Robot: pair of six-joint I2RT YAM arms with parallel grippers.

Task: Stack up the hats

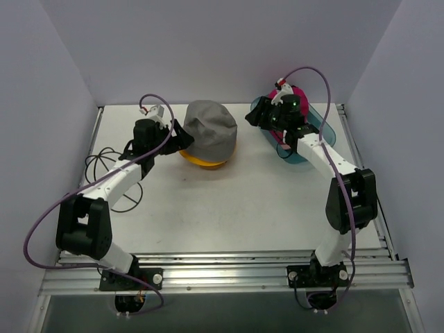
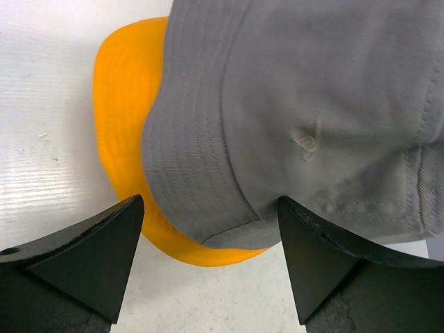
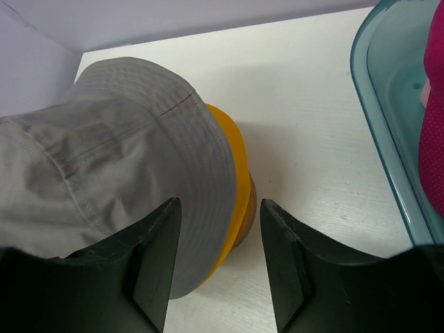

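Only the right wrist view shows a wooden stand under the yellow hat. Grey hat has its brim between the wide-spread left claw; right claw half-open, empty

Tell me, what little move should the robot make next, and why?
Probably the left gripper should close on the grey hat's brim, while the right gripper moves left toward that hat. The grey hat has its brim between the open left jaws, while the right gripper hangs near the teal tub with its jaws open and empty.
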